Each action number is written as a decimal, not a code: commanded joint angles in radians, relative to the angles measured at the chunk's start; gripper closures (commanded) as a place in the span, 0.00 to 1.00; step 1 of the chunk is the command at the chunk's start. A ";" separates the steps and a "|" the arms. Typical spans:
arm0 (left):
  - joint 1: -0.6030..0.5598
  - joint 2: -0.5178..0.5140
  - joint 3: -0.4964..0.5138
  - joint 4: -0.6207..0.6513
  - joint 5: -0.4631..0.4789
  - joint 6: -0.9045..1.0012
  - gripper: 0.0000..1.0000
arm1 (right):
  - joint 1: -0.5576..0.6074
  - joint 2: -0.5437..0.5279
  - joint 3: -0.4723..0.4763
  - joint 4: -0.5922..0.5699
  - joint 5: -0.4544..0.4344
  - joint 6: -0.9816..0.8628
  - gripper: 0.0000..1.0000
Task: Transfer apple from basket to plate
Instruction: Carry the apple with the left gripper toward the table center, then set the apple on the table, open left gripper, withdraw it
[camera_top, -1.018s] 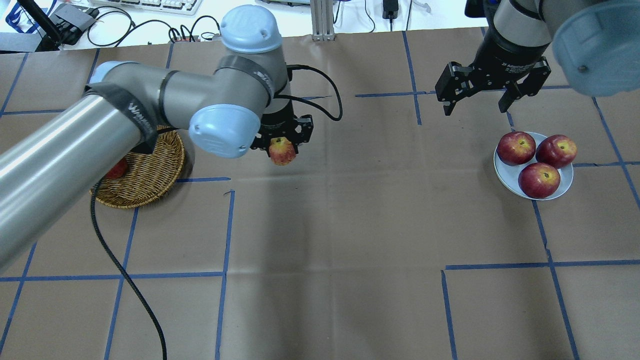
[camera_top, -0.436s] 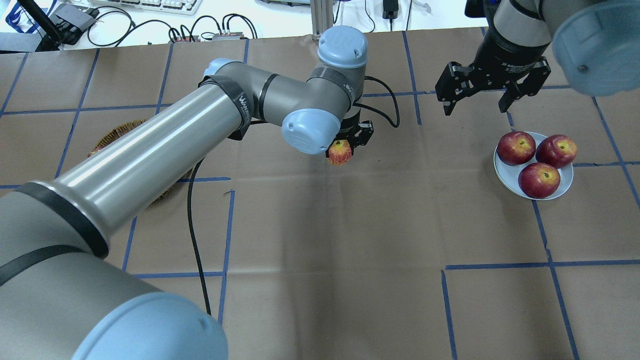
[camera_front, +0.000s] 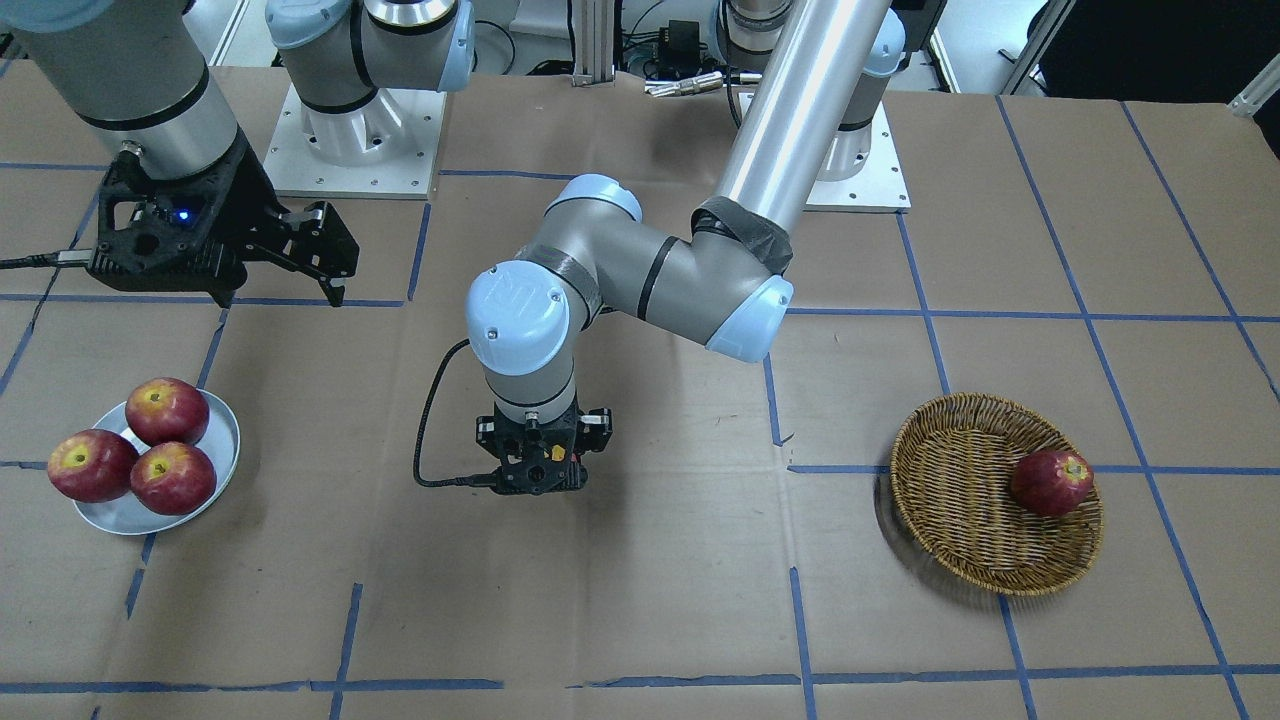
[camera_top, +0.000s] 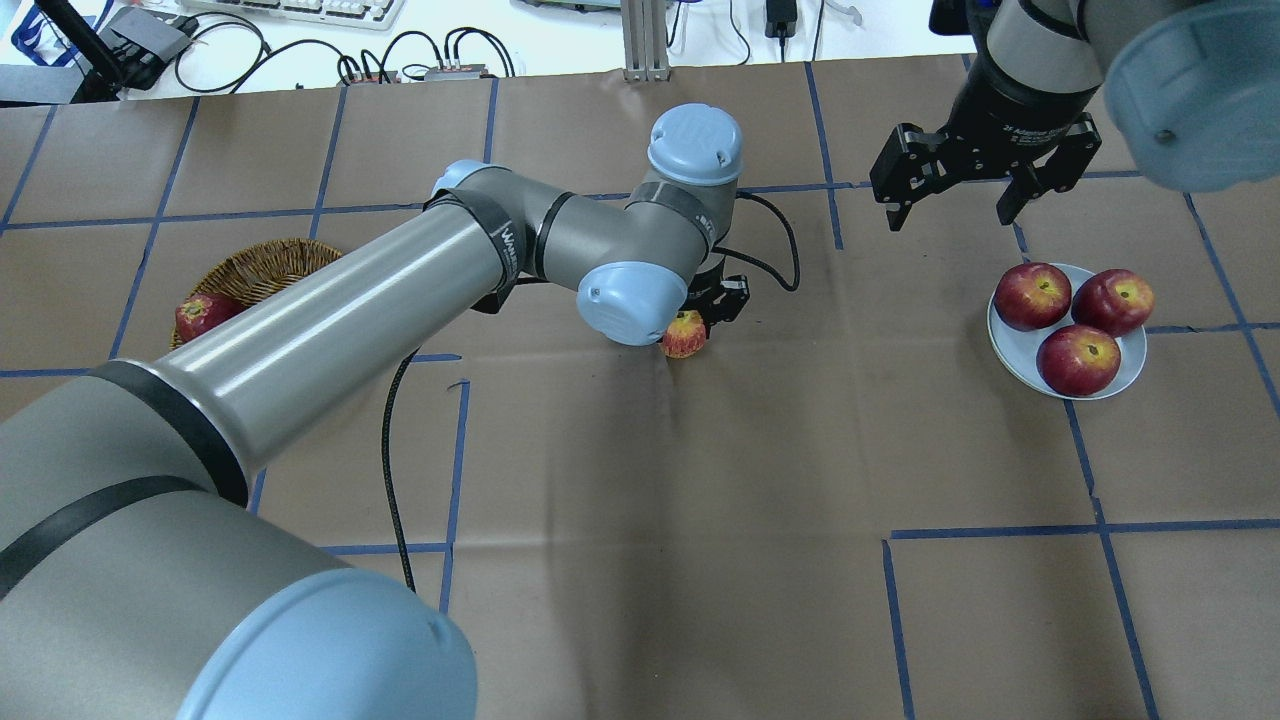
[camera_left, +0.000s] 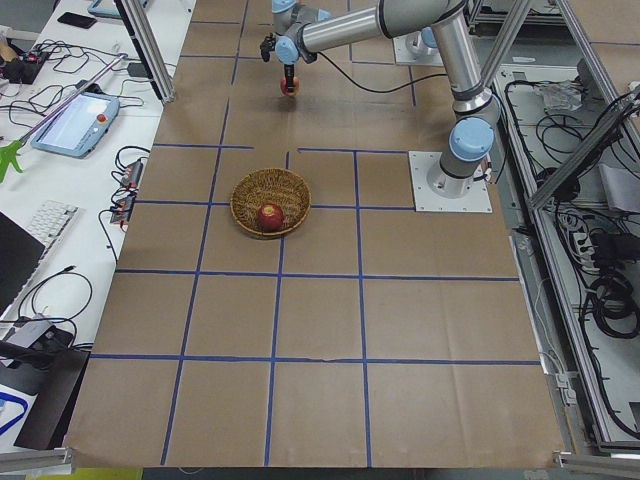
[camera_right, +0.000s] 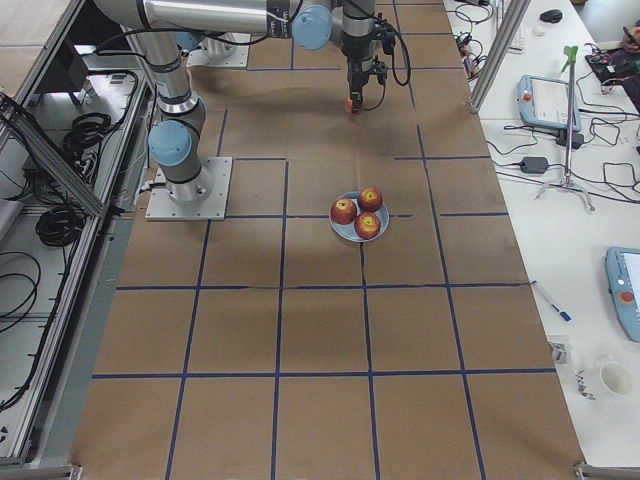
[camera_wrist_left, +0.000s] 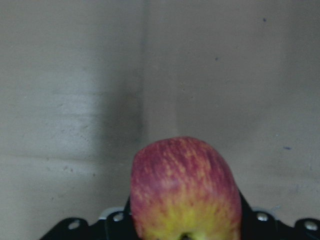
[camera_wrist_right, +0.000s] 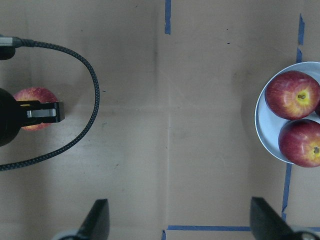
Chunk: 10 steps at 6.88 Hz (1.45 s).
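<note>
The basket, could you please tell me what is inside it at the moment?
One dark red apple lies inside the basket, near its rim; the rest is bare wicker. In the overhead view the left arm covers most of it.

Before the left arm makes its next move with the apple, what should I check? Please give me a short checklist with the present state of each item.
1. Grip: the left end effector is shut on the apple, which sits between its fingers: ok.
2. Apple lifted off the table paper: cannot tell.
3. Room on the plate: three apples cover most of it, with only a small bare part at one edge: not ok.
4. Right end effector: open, holding nothing, beside the plate and not over it: ok.
5. Basket: well away from the plate, with one darker apple inside: ok.
</note>
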 joint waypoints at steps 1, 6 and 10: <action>0.009 0.003 -0.042 0.040 0.001 0.013 0.52 | -0.001 0.000 0.000 0.000 0.000 0.000 0.00; 0.052 0.108 -0.012 -0.038 0.005 0.039 0.01 | -0.001 0.000 0.000 0.000 0.000 0.000 0.00; 0.279 0.498 -0.045 -0.453 0.006 0.374 0.01 | 0.007 0.000 0.000 -0.002 -0.001 0.002 0.00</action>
